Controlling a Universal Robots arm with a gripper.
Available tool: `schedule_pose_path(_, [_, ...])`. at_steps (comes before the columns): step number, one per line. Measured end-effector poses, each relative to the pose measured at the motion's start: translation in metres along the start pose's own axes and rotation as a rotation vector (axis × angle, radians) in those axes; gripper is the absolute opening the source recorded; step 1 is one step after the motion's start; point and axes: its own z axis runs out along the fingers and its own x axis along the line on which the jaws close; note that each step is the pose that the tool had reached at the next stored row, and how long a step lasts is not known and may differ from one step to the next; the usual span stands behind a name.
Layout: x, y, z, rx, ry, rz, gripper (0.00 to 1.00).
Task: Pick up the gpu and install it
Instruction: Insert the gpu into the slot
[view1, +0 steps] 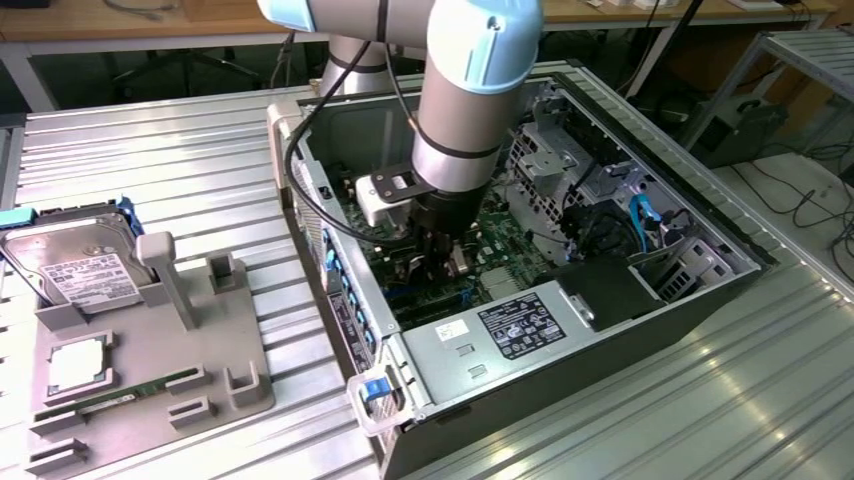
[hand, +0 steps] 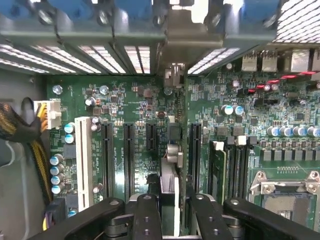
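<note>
Ribbed metal table (view1: 174, 150), lab benches behind

The arm (view1: 461, 110) is a chunky silver-grey tube with pale blue joint caps and a black cable running down it. The wrist end is black with a white box (view1: 383, 200) bolted on, and the black fingers (hand: 146, 217) have small screws.

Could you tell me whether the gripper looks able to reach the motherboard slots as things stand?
Probably yes. The case lies open, and the gripper, shut on the gpu, is inside it just above the motherboard. Nothing crosses the slots, and the cables sit off to one side.
</note>
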Motion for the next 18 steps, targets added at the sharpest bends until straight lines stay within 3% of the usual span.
schedule_pose_path(3, [0.000,0.0001,0.0056,0.0009,-0.0014,0.000,0.28])
schedule_pose_path(8, [0.000,0.0001,0.0068,0.0007,-0.0012,0.000,0.28])
schedule_pose_path(10, [-0.001,-0.0002,0.0088,0.0032,-0.0059,0.000,0.29])
schedule_pose_path(12, [0.000,0.0000,0.0065,0.0007,-0.0013,0.000,0.35])
schedule_pose_path(13, [0.000,0.0000,0.0057,0.0008,-0.0013,0.000,0.35])
schedule_pose_path(14, [0.000,0.0000,0.0043,0.0011,-0.0016,0.000,0.41])
schedule_pose_path(18, [-0.001,-0.0006,-0.0124,0.0020,-0.0008,0.000,0.41])
